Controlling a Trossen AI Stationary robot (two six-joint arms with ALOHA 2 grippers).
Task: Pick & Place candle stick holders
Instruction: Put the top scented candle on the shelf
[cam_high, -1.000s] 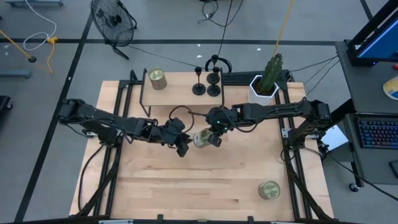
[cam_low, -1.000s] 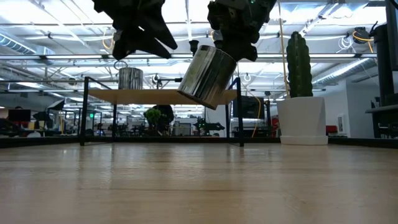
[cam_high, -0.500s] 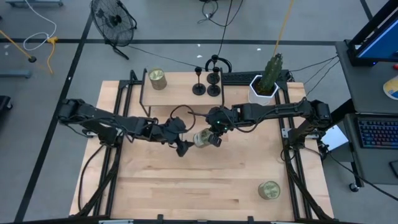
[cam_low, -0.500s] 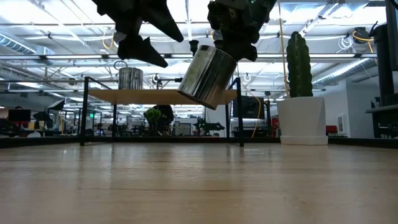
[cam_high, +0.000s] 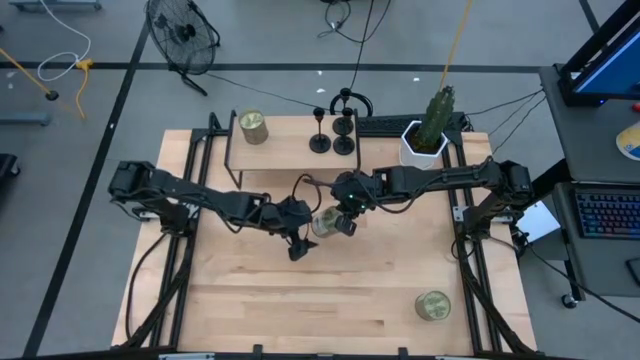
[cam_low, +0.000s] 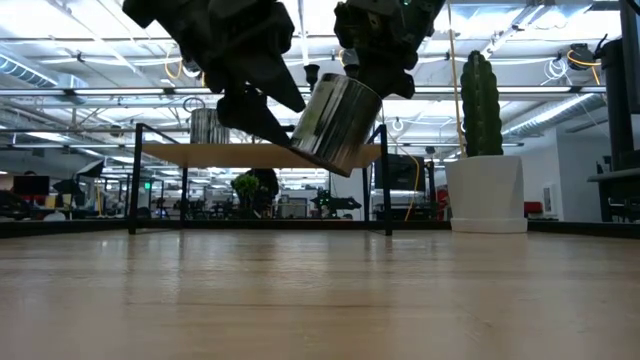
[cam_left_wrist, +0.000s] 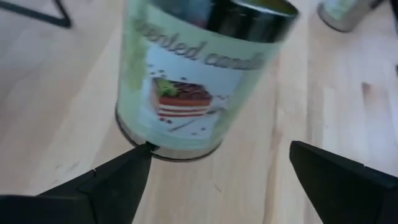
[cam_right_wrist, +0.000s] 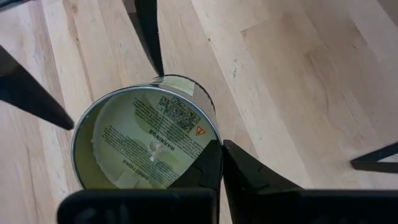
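The black candle stick holders (cam_high: 320, 142) stand on their round bases on a raised wooden shelf (cam_high: 285, 150) at the far side; no gripper is near them. My right gripper (cam_high: 345, 222) is shut on a shiny candle tin (cam_high: 326, 222) above mid-table. My left gripper (cam_high: 305, 238) is open. Its two fingers stand near the tin's bottom end (cam_left_wrist: 168, 152), but it is not between them. One fingertip (cam_left_wrist: 140, 152) is right at the bottom edge; whether it touches, I cannot tell. My right gripper pinches the tin's rim (cam_right_wrist: 216, 138) at the open top, one finger inside the tin and one outside. The fingers slant down from the table's right. The tin (cam_low: 335, 125) hangs tilted below them, clear of the table.
A second tin (cam_high: 252, 127) stands on the shelf's left end and a third (cam_high: 432, 305) on the table near the right front. A cactus in a white pot (cam_high: 428, 135) stands at the far right. The near half of the table has free room.
My left gripper has opened wide, rolled about its own line, and gone down and toward the table's right, up to the tin's bottom end. My right gripper and the tin have kept still.
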